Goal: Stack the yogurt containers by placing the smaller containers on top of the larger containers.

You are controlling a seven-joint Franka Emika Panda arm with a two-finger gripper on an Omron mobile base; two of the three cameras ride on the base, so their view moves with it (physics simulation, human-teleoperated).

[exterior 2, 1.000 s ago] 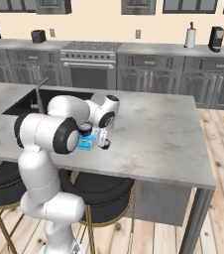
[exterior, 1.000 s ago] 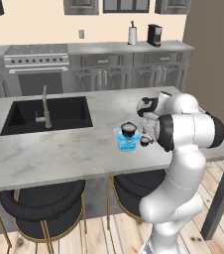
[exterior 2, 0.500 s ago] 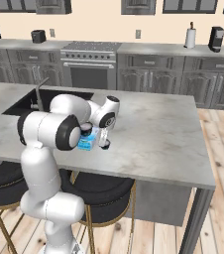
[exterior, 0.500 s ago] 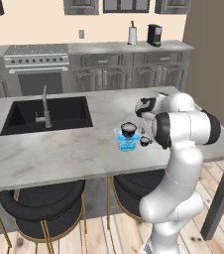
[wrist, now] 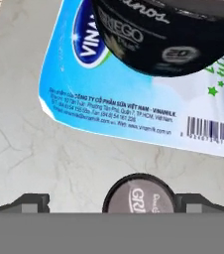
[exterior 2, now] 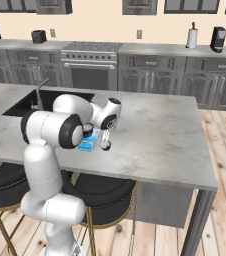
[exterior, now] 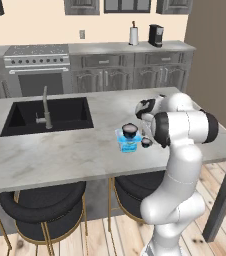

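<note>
The light-blue tub (wrist: 134,99) lies flat on the counter, and the larger dark cup (wrist: 168,34) stands on its lid. In the base views that cup (exterior: 130,130) sits atop the tub (exterior: 128,146). The tiniest dark cup (wrist: 141,194), pale top up, stands on the marble just beside the tub's edge. My gripper (wrist: 119,201) is open and straddles this tiny cup, with a gap on the left side. The hand (exterior: 147,136) points down over the tiny cup (exterior: 146,143) at the tub's right. From the other side the gripper (exterior 2: 105,140) hangs over the tiny cup (exterior 2: 105,146).
A black sink (exterior: 47,116) with a faucet (exterior: 46,106) lies to the left on the marble island (exterior: 60,155). The island's front edge runs close to the tub. Stools (exterior: 42,205) stand below. Open counter stretches to the right (exterior 2: 160,135).
The hand has barely shifted over the tiny cup. The tub and both cups stay where they were.
</note>
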